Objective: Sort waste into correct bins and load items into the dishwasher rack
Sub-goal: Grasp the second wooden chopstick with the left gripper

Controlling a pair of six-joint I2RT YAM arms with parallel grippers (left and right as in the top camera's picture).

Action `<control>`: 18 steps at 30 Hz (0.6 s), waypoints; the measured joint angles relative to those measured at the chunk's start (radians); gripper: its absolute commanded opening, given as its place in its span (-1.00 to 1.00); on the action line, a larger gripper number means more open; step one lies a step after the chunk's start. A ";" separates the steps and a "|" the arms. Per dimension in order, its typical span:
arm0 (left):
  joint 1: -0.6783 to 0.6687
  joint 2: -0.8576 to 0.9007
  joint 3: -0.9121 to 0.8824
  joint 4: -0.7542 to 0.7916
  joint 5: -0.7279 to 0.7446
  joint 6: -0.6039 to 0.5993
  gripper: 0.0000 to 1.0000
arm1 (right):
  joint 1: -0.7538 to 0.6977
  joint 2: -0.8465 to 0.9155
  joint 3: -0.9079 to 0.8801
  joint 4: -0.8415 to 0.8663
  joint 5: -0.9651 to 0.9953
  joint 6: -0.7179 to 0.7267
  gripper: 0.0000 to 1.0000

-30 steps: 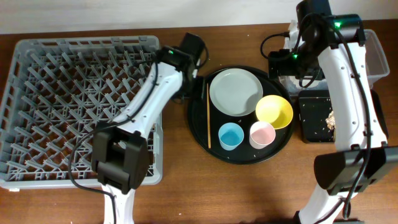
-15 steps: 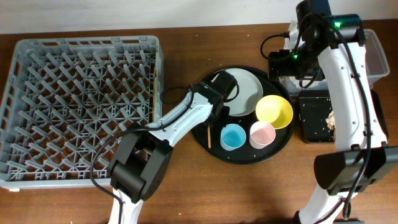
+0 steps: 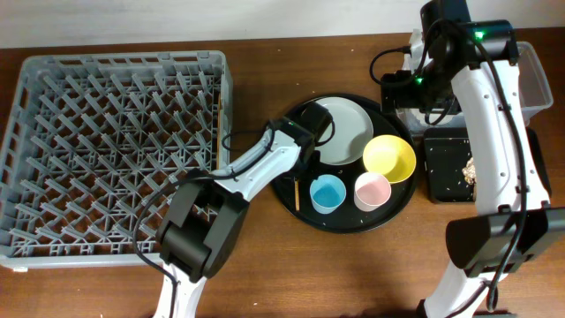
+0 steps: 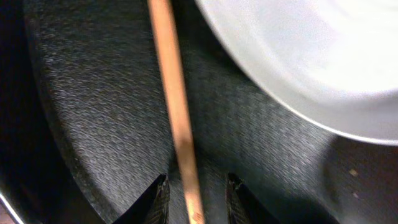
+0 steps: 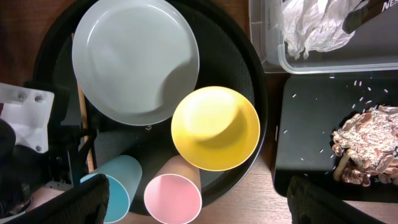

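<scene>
The grey dishwasher rack [image 3: 115,146] fills the left of the table. The round black tray [image 3: 291,190] holds the grey-green plate [image 3: 349,128], yellow bowl [image 3: 389,158], blue cup [image 3: 327,193] and pink cup [image 3: 372,190]. My left gripper [image 4: 196,200] is open low over the tray's left side, its jaws on either side of a wooden chopstick [image 4: 177,106] without touching it. My right gripper [image 5: 205,208] is wide open and empty, high above the tray. White tissue [image 5: 311,25] lies in the clear tub [image 5: 264,50]. The brown-gold wrapper [image 5: 367,152] and scattered scraps lie in the shallow black tray [image 5: 311,124].
The chopstick's lower end [image 3: 297,196] shows beside the blue cup. The clear tub [image 3: 536,84] and shallow black tray [image 3: 446,168] stand at the right edge under the right arm. Bare wooden table lies in front of the round tray.
My left arm has swung from the rack's right edge to the round tray and settled low over the chopstick. The right arm has not moved.
</scene>
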 measured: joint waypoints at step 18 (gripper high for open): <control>0.038 0.082 0.171 -0.212 0.095 0.031 -0.99 | 0.000 0.000 0.000 -0.043 0.000 0.000 0.85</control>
